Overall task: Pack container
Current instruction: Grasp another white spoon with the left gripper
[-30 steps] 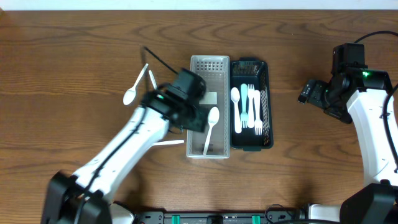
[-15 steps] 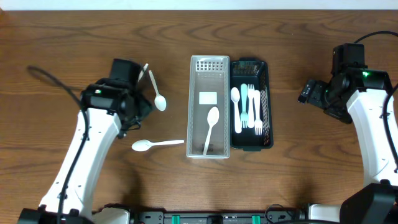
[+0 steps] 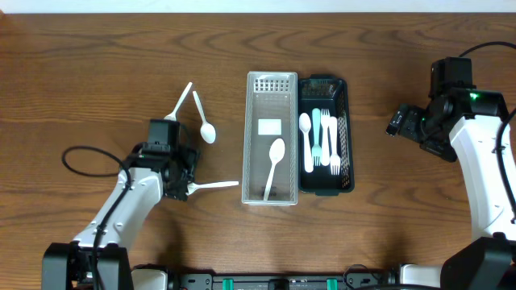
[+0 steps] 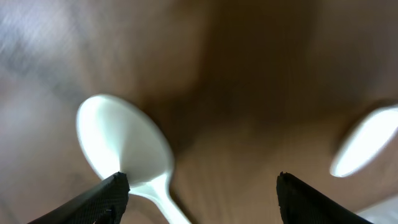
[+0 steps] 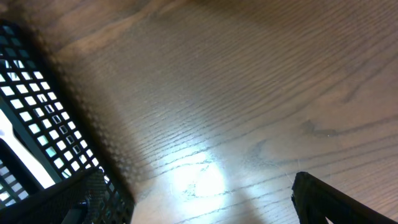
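A grey tray (image 3: 251, 121) holds one white spoon (image 3: 273, 165). Beside it a black tray (image 3: 345, 129) holds a spoon and forks (image 3: 321, 141). Three white spoons lie on the table to the left: one (image 3: 216, 185) next to the grey tray with its bowl under my left gripper (image 3: 179, 187), and two farther back (image 3: 203, 119). In the left wrist view my open left gripper (image 4: 199, 186) straddles that spoon's bowl (image 4: 121, 140), low over the table. My right gripper (image 3: 397, 121) is open and empty right of the black tray, whose mesh (image 5: 37, 143) shows in the right wrist view.
A black cable (image 3: 81, 157) loops on the table left of my left arm. The table's far edge (image 3: 258, 10) runs along the top.
My left arm left the grey tray, swung left past the upper spoons, then came down over the bowl of the spoon next to the tray. The right arm has not moved.
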{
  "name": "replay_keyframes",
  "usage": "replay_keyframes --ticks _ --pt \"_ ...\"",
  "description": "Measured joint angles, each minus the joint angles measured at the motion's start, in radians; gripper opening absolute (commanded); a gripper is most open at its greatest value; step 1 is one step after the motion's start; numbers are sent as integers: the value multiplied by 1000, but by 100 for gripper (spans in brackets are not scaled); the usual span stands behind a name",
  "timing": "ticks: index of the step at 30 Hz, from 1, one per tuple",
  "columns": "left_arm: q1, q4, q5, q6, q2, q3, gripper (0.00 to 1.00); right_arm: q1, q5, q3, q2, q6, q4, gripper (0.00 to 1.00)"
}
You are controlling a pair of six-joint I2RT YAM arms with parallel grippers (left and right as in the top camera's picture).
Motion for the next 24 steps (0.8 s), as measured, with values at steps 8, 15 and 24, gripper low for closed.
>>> replay_keyframes --ticks 8,15,24 --pt "0 6 34 -100 -1 -61 78 0 0 0 0 0 0 99" --pt "-6 2 37 -174 -1 -64 73 0 0 0 0 0 0 99" --pt "-119 -10 29 -275 1 -65 70 0 0 0 0 0 1 99"
